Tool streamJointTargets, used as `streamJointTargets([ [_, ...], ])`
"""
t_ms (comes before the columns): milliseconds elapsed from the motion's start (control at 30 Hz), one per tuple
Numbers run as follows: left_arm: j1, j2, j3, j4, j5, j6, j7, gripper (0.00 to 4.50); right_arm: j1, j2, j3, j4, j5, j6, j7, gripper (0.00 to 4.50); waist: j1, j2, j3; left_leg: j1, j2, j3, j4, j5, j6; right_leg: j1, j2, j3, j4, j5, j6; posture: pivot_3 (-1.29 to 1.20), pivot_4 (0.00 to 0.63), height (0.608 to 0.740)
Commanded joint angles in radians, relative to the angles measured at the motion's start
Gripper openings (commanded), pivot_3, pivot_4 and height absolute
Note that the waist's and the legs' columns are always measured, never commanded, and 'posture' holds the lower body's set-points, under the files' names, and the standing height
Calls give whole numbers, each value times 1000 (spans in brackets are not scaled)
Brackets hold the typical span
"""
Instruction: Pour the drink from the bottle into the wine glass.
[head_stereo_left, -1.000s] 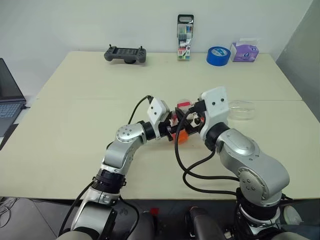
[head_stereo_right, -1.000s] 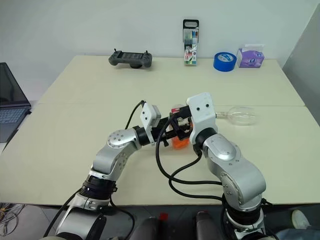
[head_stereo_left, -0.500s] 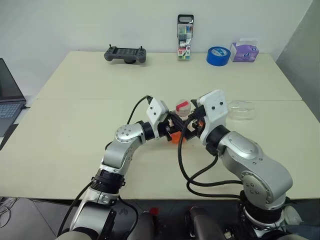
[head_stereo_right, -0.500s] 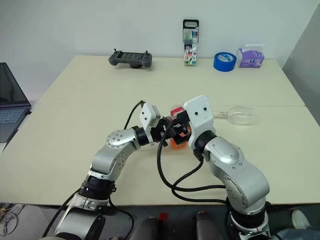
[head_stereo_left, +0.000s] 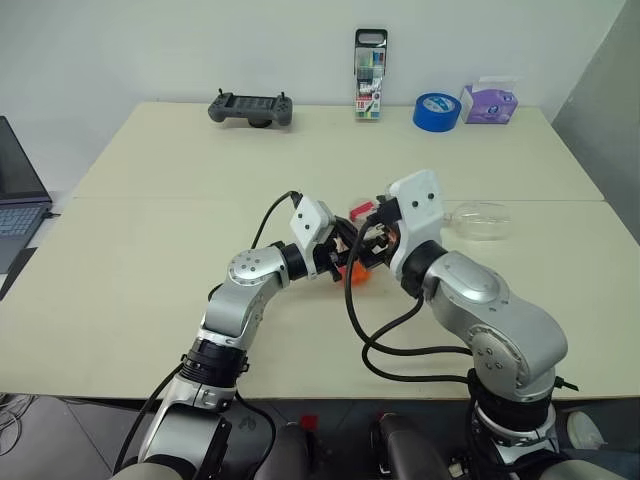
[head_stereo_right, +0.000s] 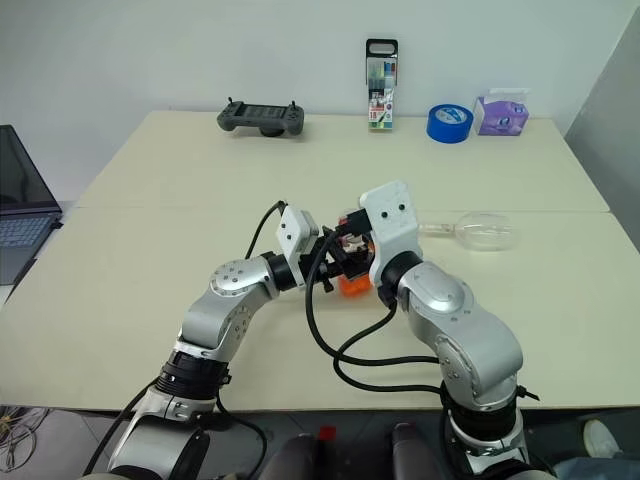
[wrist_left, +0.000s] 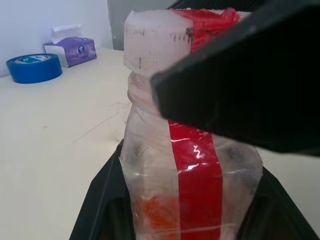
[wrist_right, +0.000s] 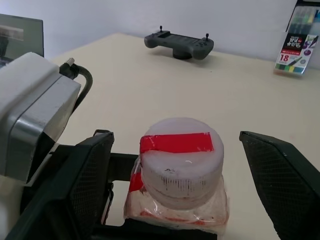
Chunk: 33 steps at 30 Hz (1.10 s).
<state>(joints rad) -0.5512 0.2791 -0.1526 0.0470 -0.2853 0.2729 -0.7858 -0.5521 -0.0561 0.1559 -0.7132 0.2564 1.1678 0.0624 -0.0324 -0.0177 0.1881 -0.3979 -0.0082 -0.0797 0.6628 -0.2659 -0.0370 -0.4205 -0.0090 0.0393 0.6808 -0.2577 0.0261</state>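
The bottle (wrist_right: 176, 172) stands upright at the table's middle, clear with a red strip, a white cap with red tape, and the orange drink (head_stereo_left: 358, 271) low inside. My left gripper (head_stereo_left: 344, 262) is shut on its body from the left. My right gripper (wrist_right: 180, 170) is open, with one black finger (wrist_right: 85, 185) on each side of the cap and a gap at both. One of those fingers (wrist_left: 240, 85) crosses in front of the cap in the left wrist view. The wine glass (head_stereo_left: 480, 219) lies on its side to the right of my right arm.
Along the far edge of the table (head_stereo_left: 150, 230) sit a game controller (head_stereo_left: 250, 108), a marker pack (head_stereo_left: 370, 75), a blue tape roll (head_stereo_left: 436, 110) and a purple tissue box (head_stereo_left: 488, 102). A laptop (head_stereo_left: 15, 195) is at the far left.
My right hand has shifted left and turned a little, bringing its fingers to either side of the bottle's cap. The left gripper has kept still with the bottle.
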Motion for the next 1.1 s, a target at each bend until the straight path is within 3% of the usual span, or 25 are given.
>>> streamJointTargets([
  [33, -2, -2, 17, -46, -7, -22, 5, 1742, -30, 12, -17, -32, 2, -5, -7, 3031, 0, 0, 0, 0, 0, 0, 0, 0, 0, 0, 0, 0, 0, 0, 0, 0, 150, 740],
  [133, -2, -2, 15, -48, -8, -19, 7, 1742, -42, 4, -23, -45, 3, -8, -4, 1909, 0, 0, 0, 0, 0, 0, 0, 0, 0, 0, 0, 0, 0, 0, 0, 0, 150, 740],
  [167, -2, -2, 13, -49, -8, -17, 8, 1742, -47, -3, -23, -49, 2, -9, 0, 1736, 0, 0, 0, 0, 0, 0, 0, 0, 0, 0, 0, 0, 0, 0, 0, 0, 150, 740],
  [400, -8, 2, 16, -47, -8, -15, 4, 1742, -85, -27, -54, -81, 28, 24, 21, 1724, 0, 0, 0, 0, 0, 0, 0, 0, 0, 0, 0, 0, 0, 0, 0, 0, 150, 740],
  [600, 0, 8, 17, -50, -6, -17, 3, 1742, -178, 31, -284, -72, 73, -94, -6, 1723, 0, 0, 0, 0, 0, 0, 0, 0, 0, 0, 0, -1, 0, 0, 0, 0, 150, 740],
  [700, -1, 5, 24, -49, -7, -24, 13, 1742, -87, -7, -380, -23, -23, -95, -104, 1722, 5, -2, -1, 0, 0, 0, 0, 0, 0, 0, 0, -1, 0, 0, 0, 0, 150, 740],
  [767, -5, 0, 30, -47, -9, -27, 21, 1742, 57, -37, -429, 20, -105, -113, -170, 1722, 10, -2, -1, -1, -1, 0, 0, 0, 0, 1, -1, 0, -1, 0, 0, 0, 150, 740],
  [900, -10, -12, 40, -47, -13, -27, 32, 1742, 298, 1, -481, 83, -130, -246, -183, 1721, 6, -2, -1, -1, -3, 3, -1, 0, 0, -1, -4, 2, -1, 0, 0, 0, 150, 740],
  [1000, -17, -18, 43, -44, -10, -27, 36, 1742, 395, 51, -501, 145, -111, -296, -182, 1721, -8, -1, -1, 1, -1, 5, -1, 0, 0, -1, -4, 4, 0, 0, 0, 0, 150, 740],
  [1100, -26, -18, 52, -38, -9, -27, 38, 1742, 405, 95, -520, 170, -58, -278, -169, 2655, -15, 0, -2, 3, 1, 5, -1, 0, 0, 0, 1, 4, 1, 0, 0, 0, 150, 740],
])
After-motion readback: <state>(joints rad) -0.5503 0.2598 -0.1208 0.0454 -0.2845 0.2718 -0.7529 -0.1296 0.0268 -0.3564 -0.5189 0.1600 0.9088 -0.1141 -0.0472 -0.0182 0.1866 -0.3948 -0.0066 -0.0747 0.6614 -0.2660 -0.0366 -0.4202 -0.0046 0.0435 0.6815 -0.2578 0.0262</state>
